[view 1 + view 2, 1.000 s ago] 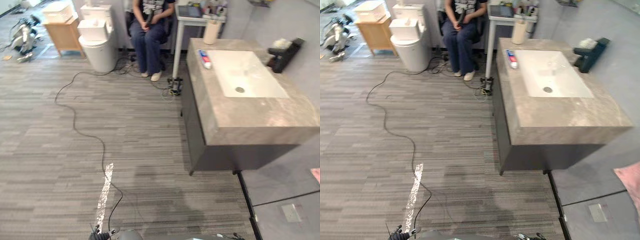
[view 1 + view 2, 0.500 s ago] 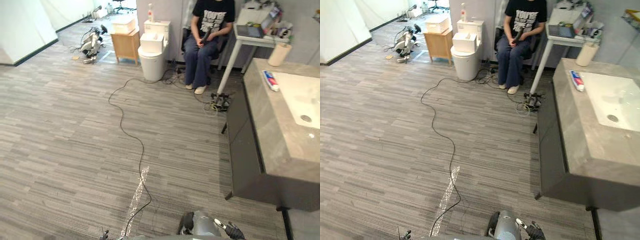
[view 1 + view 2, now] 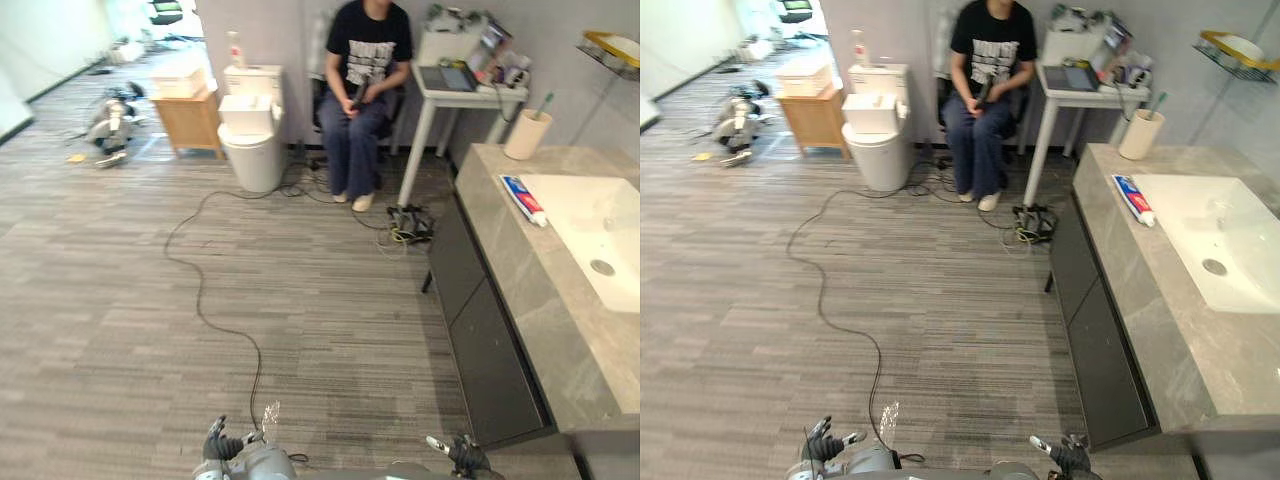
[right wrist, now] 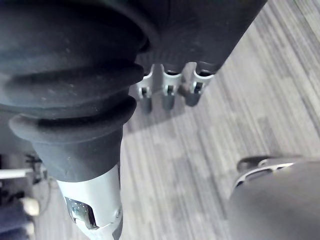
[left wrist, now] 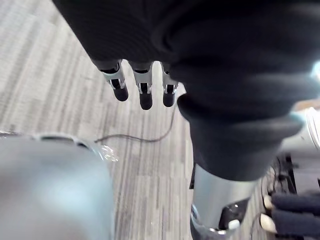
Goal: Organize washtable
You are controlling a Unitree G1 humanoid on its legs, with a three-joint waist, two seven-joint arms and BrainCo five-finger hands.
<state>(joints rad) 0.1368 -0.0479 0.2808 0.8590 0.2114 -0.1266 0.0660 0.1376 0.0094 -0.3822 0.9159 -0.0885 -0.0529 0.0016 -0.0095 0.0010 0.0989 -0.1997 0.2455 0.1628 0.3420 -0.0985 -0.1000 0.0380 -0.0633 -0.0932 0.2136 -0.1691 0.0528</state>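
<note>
Standing well apart from the washtable (image 3: 508,255), which is off to the robot's right, so I'd say the tidying hasn't started. Both hands hang low at its sides. The left hand (image 5: 145,92) and right hand (image 4: 168,93) have fingers straight and relaxed and hold nothing, which makes sense with nothing in reach.

The stuff to sort is on the counter: a toothpaste tube (image 3: 523,199) lying flat just beside the sink (image 3: 600,225), and a beige cup (image 3: 526,136) at the far corner with what looks like a toothbrush upright in it. My guess is the tube belongs by the cup — but the robot has to walk over first. A person (image 3: 365,90) sits at the back, well clear.
</note>
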